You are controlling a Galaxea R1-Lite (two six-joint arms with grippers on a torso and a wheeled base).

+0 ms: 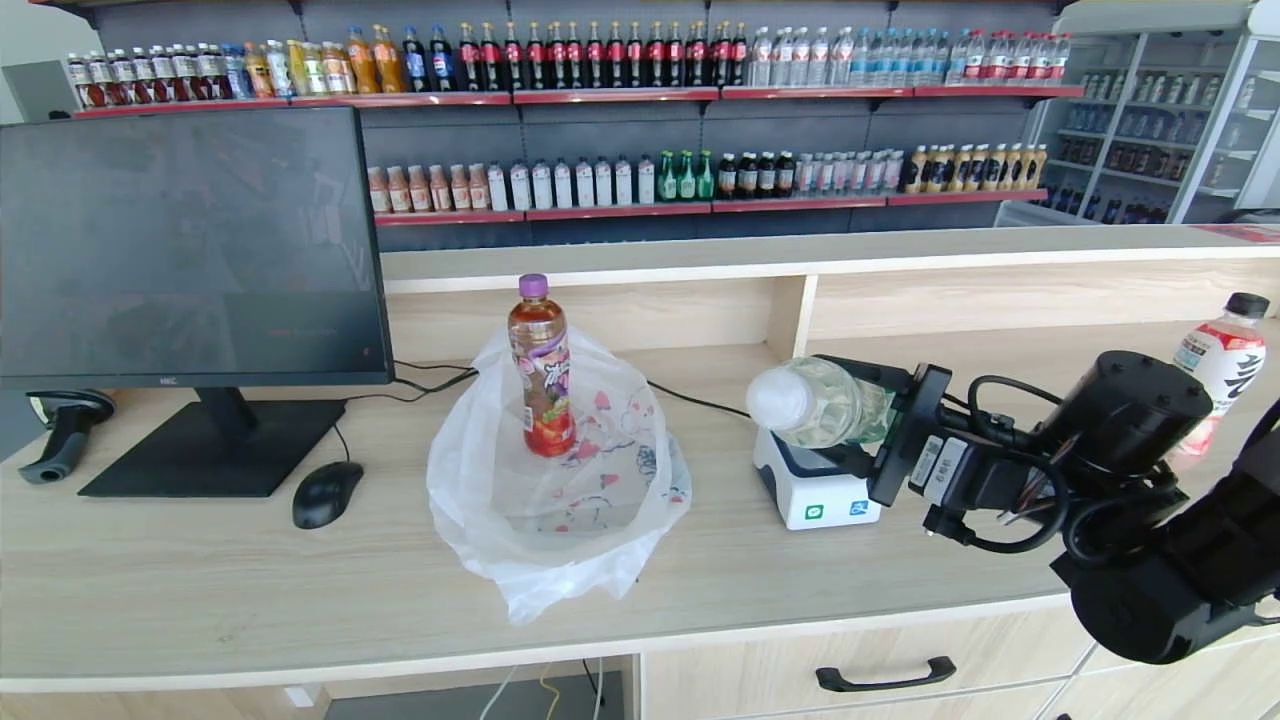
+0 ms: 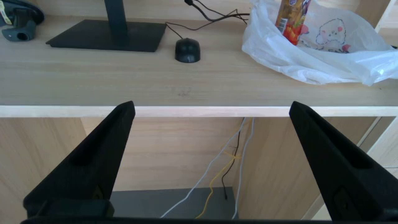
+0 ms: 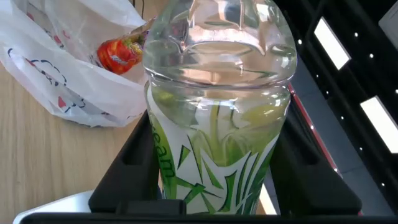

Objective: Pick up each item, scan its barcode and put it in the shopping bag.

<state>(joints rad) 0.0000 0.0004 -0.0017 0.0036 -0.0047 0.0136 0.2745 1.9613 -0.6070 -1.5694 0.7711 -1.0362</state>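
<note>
My right gripper [image 1: 868,400] is shut on a clear bottle with a green label [image 1: 815,402], held on its side just above the white barcode scanner [image 1: 815,490]. The same clear bottle [image 3: 217,118] sits between the gripper's black fingers [image 3: 127,168], with the scanner's edge [image 3: 56,211] below it. A white plastic shopping bag [image 1: 560,480] lies open at the counter's middle, with a purple-capped red tea bottle [image 1: 541,368] standing upright in it. My left gripper [image 2: 211,165] hangs open below the counter's front edge, holding nothing. A pink-labelled bottle with a black cap [image 1: 1222,362] stands at the far right.
A monitor [image 1: 190,250] on a black stand is at the left, with a black mouse [image 1: 326,494] beside it and a handheld scanner [image 1: 62,430] at the far left. Cables [image 1: 690,398] run behind the bag. A raised wooden ledge [image 1: 800,255] backs the counter.
</note>
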